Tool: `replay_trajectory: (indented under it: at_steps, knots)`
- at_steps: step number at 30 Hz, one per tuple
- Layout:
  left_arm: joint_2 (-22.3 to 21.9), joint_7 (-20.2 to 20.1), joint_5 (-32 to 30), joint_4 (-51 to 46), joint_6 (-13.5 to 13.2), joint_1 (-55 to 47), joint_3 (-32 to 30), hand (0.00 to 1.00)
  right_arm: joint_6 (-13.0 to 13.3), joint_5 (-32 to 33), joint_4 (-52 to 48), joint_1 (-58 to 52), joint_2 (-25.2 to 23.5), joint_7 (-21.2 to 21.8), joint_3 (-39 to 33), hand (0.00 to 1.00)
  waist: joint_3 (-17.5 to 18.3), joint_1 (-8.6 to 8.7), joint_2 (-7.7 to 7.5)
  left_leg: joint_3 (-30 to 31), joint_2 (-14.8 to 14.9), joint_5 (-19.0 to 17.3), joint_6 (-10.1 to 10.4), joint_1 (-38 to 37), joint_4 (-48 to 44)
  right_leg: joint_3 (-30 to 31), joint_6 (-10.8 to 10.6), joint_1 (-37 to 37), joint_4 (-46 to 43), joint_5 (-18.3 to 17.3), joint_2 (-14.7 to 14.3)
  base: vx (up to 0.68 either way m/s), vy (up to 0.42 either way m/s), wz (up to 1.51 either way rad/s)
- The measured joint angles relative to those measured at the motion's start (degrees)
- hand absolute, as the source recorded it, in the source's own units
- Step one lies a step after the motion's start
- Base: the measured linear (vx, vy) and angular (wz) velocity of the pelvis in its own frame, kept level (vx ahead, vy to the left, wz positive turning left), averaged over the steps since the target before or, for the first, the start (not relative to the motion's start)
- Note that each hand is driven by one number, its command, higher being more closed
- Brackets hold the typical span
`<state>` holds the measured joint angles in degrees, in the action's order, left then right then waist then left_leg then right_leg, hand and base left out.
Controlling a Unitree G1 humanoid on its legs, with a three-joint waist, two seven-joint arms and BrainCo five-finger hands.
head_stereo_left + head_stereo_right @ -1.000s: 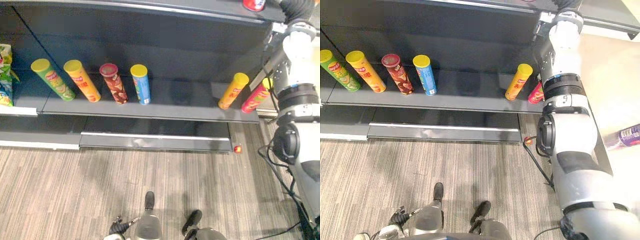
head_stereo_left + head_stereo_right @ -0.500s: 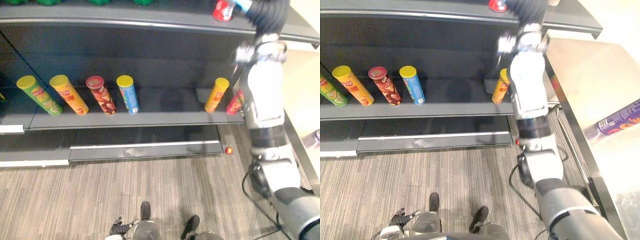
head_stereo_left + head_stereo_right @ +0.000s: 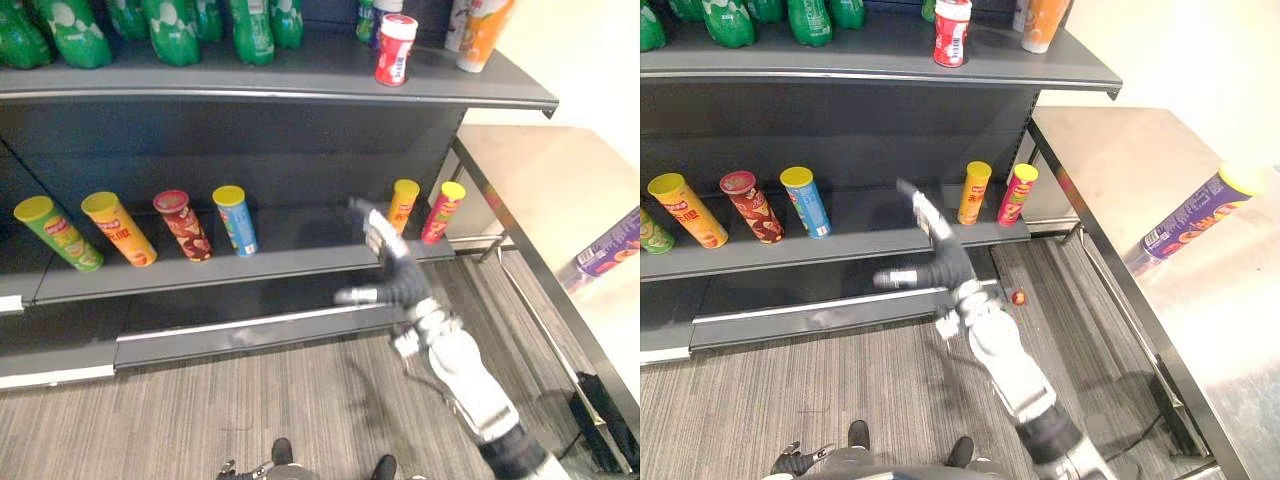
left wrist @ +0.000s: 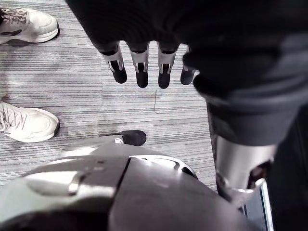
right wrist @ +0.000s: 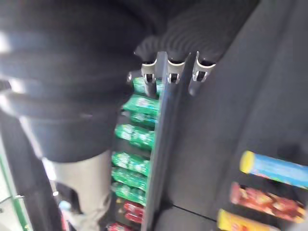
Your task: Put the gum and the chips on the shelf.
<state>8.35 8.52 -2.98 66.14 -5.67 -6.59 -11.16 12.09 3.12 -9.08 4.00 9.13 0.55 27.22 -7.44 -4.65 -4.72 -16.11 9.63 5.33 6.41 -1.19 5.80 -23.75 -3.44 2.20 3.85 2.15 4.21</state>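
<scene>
1. Finds the gum canister [image 3: 395, 48], red and white, upright on the top shelf [image 3: 300, 85], right of the green bottles [image 3: 170, 25] and near an orange container [image 3: 480, 30].
2. Finds a purple chips can [image 3: 1185, 222] standing on the steel table [image 3: 1110, 160] at right, well apart from both hands; appears whole in the right eye view, cut off in the left.
3. Notes six chips cans [image 3: 185, 225] on the lower shelf [image 3: 300, 255].
4. Catches the right hand [image 3: 400, 282] before that shelf, fingers spread wide, holding nothing; matches its wrist view.
5. Places the left hand [image 4: 139, 62] above the striped floor [image 4: 72, 72], fingers straight, empty, near a person's white shoes [image 4: 26, 122].
</scene>
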Motion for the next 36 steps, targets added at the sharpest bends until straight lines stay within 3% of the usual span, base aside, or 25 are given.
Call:
replay_trajectory:
  at_steps: [5,8,13,15,20,24,36]
  knots:
    - [-1.1,0.0,0.0,0.3,-0.4,-0.6,-0.8,0.0,-1.3,2.5,14.9,-12.1,0.1,6.2,0.4,0.0,1.5,1.33,1.19,-1.1,-0.4,-1.0,-0.1,-1.0,0.0,1.1,-0.1,0.2,0.0,0.0,0.4,0.07,0.011,-0.12]
    - [-2.1,-0.1,0.1,0.6,-0.4,-0.6,-2.6,0.0,-2.3,-1.3,30.4,-15.5,-1.0,7.2,-5.0,0.0,1.9,2.11,1.96,-1.7,-0.6,-1.3,-0.1,-1.2,-0.1,1.6,-0.1,0.2,-0.1,0.0,0.7,0.08,0.017,-0.08]
    - [-3.2,-0.4,0.4,0.6,-0.4,-0.8,-2.7,0.0,-3.8,-12.1,53.1,-15.0,-1.8,3.2,-20.2,0.0,2.1,2.92,3.8,-2.8,-1.0,-1.6,-0.5,-2.3,-0.2,2.5,-0.2,0.4,-0.5,0.1,1.0,0.05,0.012,-0.11]
    - [-3.3,-0.5,0.5,0.6,-0.5,-0.4,-2.6,0.0,-4.0,-15.1,61.4,-13.1,-1.7,-0.5,-28.1,0.0,2.2,2.98,4.13,-3.0,-0.9,-1.9,-0.3,-3.4,-0.2,2.6,-0.2,1.2,-0.6,0.0,1.0,0.05,0.007,-0.03]
    - [-3.4,-0.5,0.6,1.2,-0.4,-0.2,-2.7,0.0,-5.7,-12.4,73.3,-13.4,-3.6,-3.6,-41.4,0.0,2.1,3.07,4.4,-3.7,-1.0,-2.6,0.0,-4.1,0.0,3.0,-0.8,1.8,0.0,-0.5,1.0,0.02,0.004,-0.04]
    - [-3.4,-1.0,0.6,2.2,-0.4,-0.2,-2.8,0.0,-6.8,-7.5,75.0,-14.8,-5.2,-5.2,-47.8,0.0,2.1,3.81,4.88,-4.0,-1.2,-2.9,0.0,-4.4,0.1,3.3,-0.9,1.9,0.2,-0.5,1.2,0.03,0.008,-0.06]
    - [-3.6,-2.4,2.9,4.0,-0.4,-0.2,-4.6,0.0,-7.9,-4.1,75.8,-13.7,-6.7,-5.2,-56.1,0.0,2.1,4.07,5.2,-5.5,-1.3,-3.5,-0.2,-5.2,0.1,4.6,-1.0,2.2,0.7,-0.3,1.1,0.04,0.003,-0.06]
